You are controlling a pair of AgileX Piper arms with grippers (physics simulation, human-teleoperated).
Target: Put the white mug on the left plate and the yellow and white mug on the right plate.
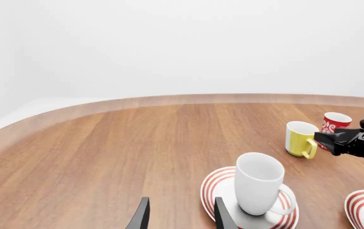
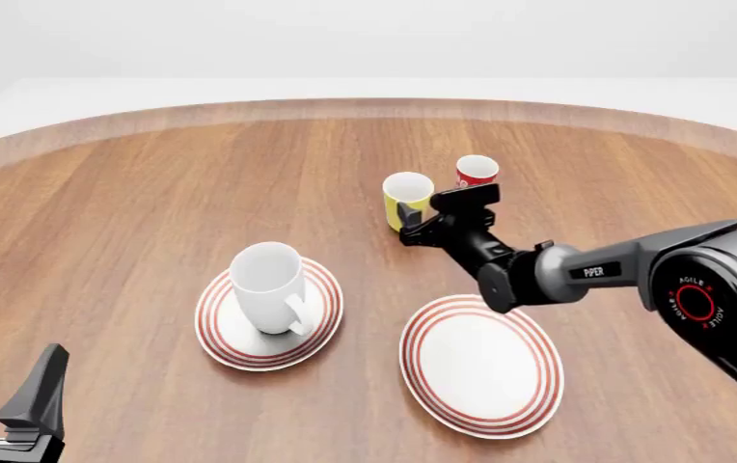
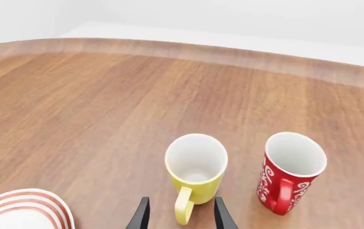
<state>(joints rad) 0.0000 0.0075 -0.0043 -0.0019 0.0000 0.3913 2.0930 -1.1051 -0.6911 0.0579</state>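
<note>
The white mug (image 2: 269,287) stands upright on the left plate (image 2: 221,328), also seen as the white mug (image 1: 258,183) on the left plate (image 1: 215,188). The yellow and white mug (image 2: 407,199) stands on the wood farther back. My right gripper (image 2: 410,227) is right in front of it, open, and in the right wrist view the yellow and white mug (image 3: 196,167) has its handle between the two fingertips of that gripper (image 3: 178,219). The right plate (image 2: 482,365) is bare. My left gripper (image 2: 2,376) is open at the near left, away from everything; the left wrist view shows the gripper (image 1: 180,219) with nothing in it.
A red-and-white patterned mug (image 2: 476,174) stands just right of the yellow one, close to the right gripper's side, and shows as the red mug (image 3: 290,171). The table's curved far edge (image 2: 368,108) runs behind both mugs. The left plate's rim (image 3: 29,205) shows in the right wrist view.
</note>
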